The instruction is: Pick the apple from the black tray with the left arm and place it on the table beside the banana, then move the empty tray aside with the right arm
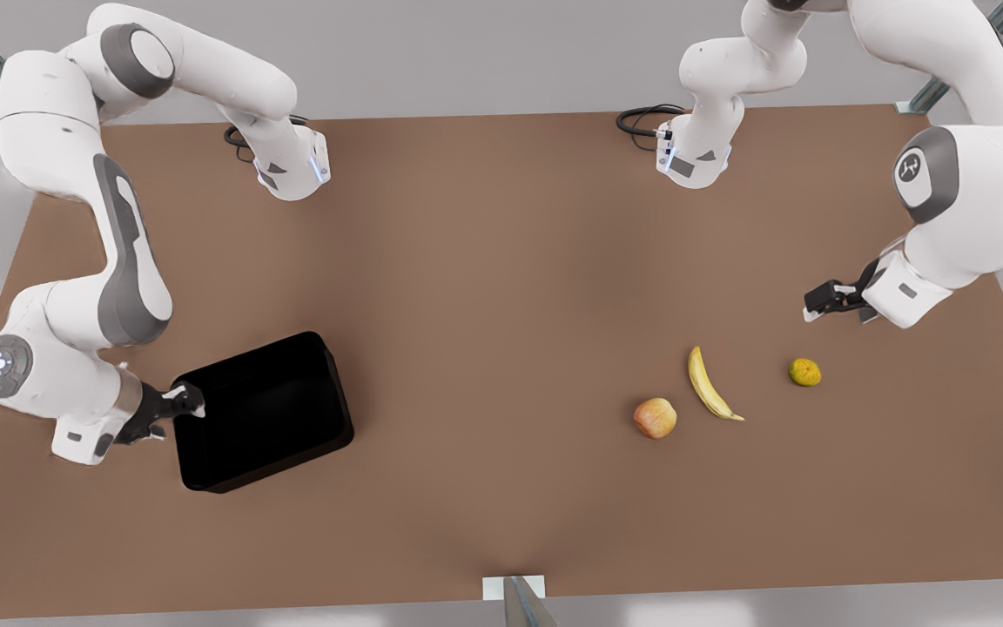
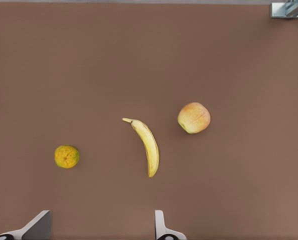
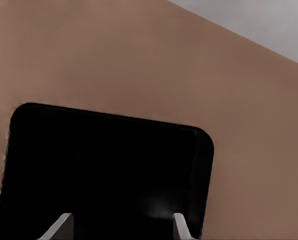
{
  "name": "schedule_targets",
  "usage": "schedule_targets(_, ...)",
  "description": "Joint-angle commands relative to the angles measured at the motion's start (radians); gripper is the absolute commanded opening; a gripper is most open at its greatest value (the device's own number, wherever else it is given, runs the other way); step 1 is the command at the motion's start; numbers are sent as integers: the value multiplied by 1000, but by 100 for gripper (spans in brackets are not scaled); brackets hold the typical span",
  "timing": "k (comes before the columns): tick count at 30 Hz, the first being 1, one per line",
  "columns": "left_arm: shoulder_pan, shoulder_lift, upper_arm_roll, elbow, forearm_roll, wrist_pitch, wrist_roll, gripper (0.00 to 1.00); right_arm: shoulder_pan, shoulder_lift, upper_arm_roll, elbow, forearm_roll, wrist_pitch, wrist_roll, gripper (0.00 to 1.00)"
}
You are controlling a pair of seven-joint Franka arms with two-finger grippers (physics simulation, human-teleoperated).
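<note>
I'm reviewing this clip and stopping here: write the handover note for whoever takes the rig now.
Left gripper: open, empty, hovering above the fruit.
Right gripper: above the black tray, fingers spread, not closed.
Apple lies on the table beside the banana; a small greenish-yellow fruit lies on the banana's other side.
Done: apple placed, tray empty.
Left: grip the tray and move it aside.

Soft even light, faint shadows, no glare

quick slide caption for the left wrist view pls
Left gripper, open, above the table: apple beside banana, small greenish-yellow fruit on the banana's other side.
</note>
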Motion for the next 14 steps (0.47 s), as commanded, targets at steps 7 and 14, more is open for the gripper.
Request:
schedule_targets(7, -6, 15, -3, 27, 19, 4, -23, 100, 290, -66, -145, 13, -36, -171, 437, 94)
schedule_targets(14, -40, 23, -6, 40, 29, 9, -26, 100, 286, -66, -162, 13, -39, -177, 430, 94)
